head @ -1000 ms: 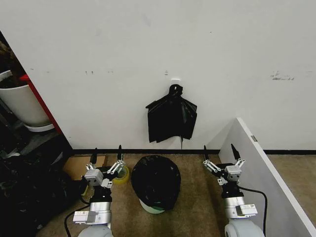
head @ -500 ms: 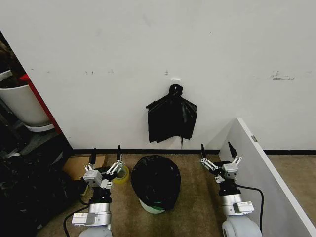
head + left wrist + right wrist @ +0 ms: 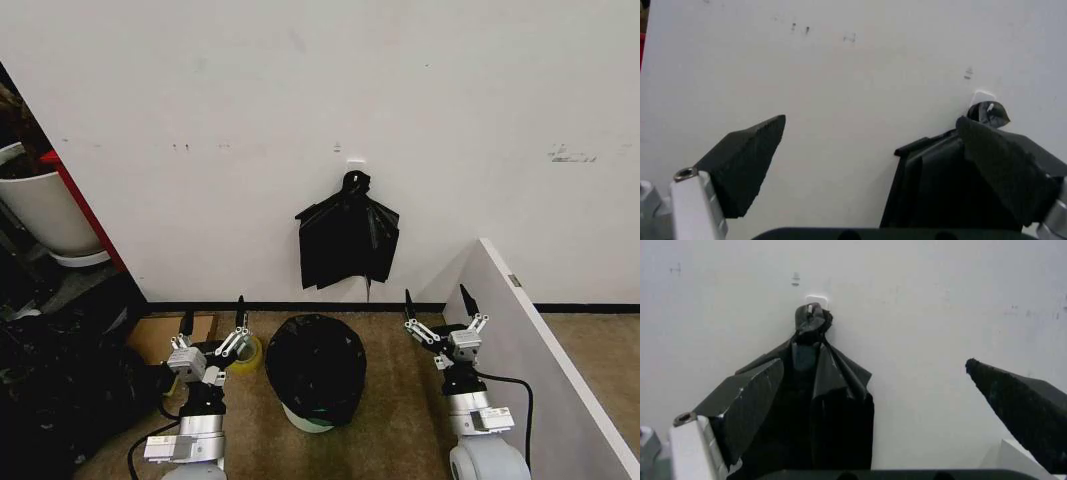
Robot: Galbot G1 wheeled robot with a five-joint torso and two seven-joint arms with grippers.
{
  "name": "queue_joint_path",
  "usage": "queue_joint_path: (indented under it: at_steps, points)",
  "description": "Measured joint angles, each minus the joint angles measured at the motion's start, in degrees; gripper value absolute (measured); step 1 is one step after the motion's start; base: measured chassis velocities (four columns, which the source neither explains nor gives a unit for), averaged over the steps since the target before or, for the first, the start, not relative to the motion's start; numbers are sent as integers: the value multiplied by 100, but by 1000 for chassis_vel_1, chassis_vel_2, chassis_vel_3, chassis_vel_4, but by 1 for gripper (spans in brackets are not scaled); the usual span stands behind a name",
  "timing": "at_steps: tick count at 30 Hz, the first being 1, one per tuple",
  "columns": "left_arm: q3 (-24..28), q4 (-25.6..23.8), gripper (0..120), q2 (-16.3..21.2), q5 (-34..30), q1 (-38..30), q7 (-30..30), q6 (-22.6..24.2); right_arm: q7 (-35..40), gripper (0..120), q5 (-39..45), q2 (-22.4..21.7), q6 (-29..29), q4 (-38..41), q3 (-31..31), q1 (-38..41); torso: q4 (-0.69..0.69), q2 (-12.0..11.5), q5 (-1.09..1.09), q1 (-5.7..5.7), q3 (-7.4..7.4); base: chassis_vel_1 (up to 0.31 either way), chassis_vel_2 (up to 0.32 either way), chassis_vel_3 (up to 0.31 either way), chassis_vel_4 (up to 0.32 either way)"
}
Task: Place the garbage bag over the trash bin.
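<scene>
Both grippers, left gripper (image 3: pixel 212 318) and right gripper (image 3: pixel 437 306), are standing wide, flanking the trash bin (image 3: pixel 311 418); glossy black garbage bag (image 3: pixel 315 366) is covering it.

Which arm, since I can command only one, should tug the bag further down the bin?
Probably left: the left gripper, jaws open, sits slightly nearer the garbage bag draped over the trash bin than the right gripper, also open.

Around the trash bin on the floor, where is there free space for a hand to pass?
Bare carpet lies between the trash bin, draped with the garbage bag, and the open right gripper, up to the white panel. The bin's left is crowded: the open left gripper, a yellow tape roll, a cardboard box.
</scene>
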Motion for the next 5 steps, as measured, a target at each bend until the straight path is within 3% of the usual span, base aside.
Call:
queue_joint_path:
  at_steps: [5]
  points:
    - [-1,0,100,4,-16,-24,0,1,8,100,-6,24,12,-19,-36,28,0,0,0,0,0,0,0,0,0]
